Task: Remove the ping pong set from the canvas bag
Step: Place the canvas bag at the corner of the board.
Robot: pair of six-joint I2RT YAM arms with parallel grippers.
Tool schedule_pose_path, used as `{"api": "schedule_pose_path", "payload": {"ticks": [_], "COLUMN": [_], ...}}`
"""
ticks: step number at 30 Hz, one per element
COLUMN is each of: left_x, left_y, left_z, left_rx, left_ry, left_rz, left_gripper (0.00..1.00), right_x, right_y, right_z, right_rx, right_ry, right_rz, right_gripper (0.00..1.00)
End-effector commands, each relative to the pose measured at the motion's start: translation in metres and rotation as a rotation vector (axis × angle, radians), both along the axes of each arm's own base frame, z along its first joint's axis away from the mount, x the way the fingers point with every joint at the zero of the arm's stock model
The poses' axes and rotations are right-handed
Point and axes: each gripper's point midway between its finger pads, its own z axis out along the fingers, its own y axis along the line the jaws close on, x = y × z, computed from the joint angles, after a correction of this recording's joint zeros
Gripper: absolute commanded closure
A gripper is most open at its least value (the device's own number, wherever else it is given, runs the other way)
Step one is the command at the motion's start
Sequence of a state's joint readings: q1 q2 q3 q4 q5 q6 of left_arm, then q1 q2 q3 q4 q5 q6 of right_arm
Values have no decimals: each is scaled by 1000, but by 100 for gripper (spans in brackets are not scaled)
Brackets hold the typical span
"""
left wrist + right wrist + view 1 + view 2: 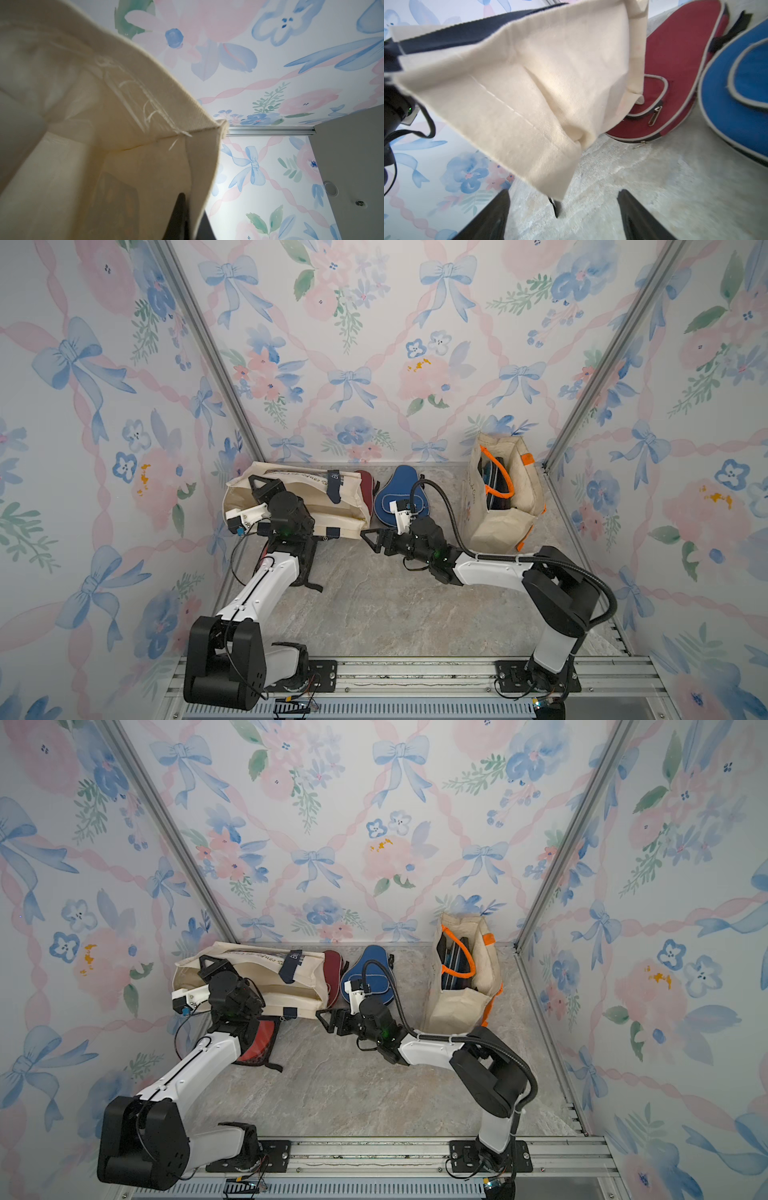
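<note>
1. The step in hand looks like emptying the canvas bag [349,510]. It is held up over the back left of the table [374,605], mouth open upward and to the front, and the left gripper [255,485] is pressed together on the cream fabric at its rim.
2. Where the set is:
   - The maroon case [679,62] lies outside the bag at its right end, partly under the bag's edge.
   - The blue case [399,493] lies fully out, just beside the maroon one.
   - A mesh pouch [259,1044] showing a red paddle rests on the table under the left arm.
3. The right gripper [372,540] is spread wide and empty, well above the table near the bag's lower mouth corner.
4. Next move, as I judge it: close the right gripper on the bag's near corner and tilt the bag. The left pinch would hold up the other end (loose canvas could otherwise sag).
5. A second bag with orange handles [503,497] stands upright at the right and holds dark flat things. I cannot tell what they are.
</note>
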State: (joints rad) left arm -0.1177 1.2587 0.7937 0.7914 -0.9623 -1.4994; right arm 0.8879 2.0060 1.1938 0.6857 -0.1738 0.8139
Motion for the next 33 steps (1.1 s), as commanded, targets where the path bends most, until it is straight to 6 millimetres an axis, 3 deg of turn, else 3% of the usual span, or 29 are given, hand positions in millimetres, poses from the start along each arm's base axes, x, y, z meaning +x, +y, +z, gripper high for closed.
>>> {"api": "schedule_pose_path", "payload": {"ticks": [1,3,5,7,9,11,18,25,33], "left_x": [-2,0,0,2,3,6,15,25,32], "left_y": [0,0,-1,-1,1,2,8,13,13], "left_z": [22,22,22,20,20,21,25,17,4], "left_rx": [22,29,36,42,53,63,108,170,257], "left_ry": [-36,-28,-17,-6,3,5,16,68,93], "left_rz": [22,18,18,18,14,3,-44,-82,-131], "left_gripper": [100,100,100,100,100,100,100,100,100], "right_x": [1,7,14,24,33,46,96,138,177], "right_y": [26,34,41,46,51,55,76,95,73], "right_z": [25,27,30,42,53,62,87,85,80], "right_rx": [244,308,342,359,329,293,260,231,243], "right_ry": [88,128,150,123,79,53,-7,-88,-250], "right_rz": [22,30,34,37,43,54,128,190,91], "right_gripper": [18,21,30,50,80,99,100,100,100]}}
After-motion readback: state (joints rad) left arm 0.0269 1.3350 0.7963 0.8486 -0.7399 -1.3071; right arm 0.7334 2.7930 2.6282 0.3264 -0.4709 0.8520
